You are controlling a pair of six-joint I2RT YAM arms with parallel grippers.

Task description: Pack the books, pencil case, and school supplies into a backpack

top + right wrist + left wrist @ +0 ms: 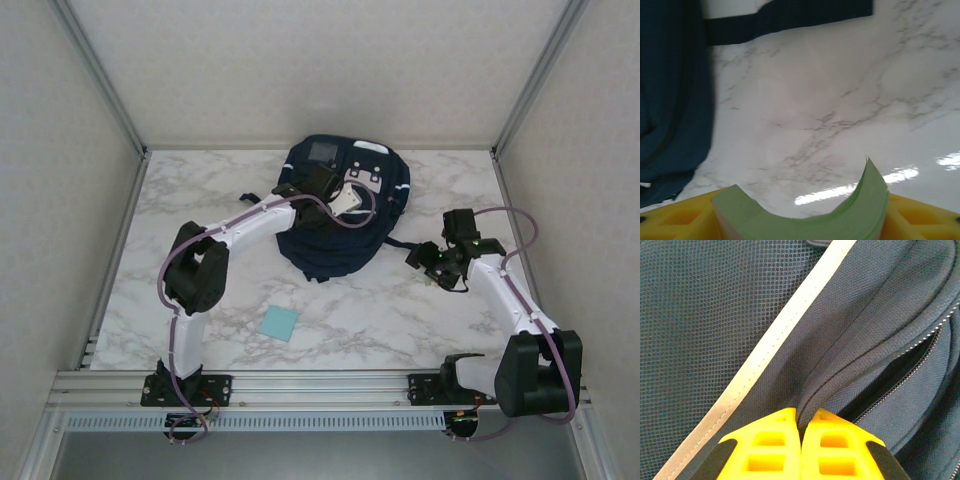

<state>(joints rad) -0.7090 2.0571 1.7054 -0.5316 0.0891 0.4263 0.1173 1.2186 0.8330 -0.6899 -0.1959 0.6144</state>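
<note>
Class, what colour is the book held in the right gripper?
Lime green. The book, bent in the right gripper, shows best in the right wrist view.

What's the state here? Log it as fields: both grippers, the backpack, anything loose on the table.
left gripper: shut, pinching a fold of the backpack beside its zip
right gripper: shut on a bent green book, over the table right of the backpack
backpack: lying at far middle, zip gaping
blue pad: loose on the table, near side, between the arms
</note>
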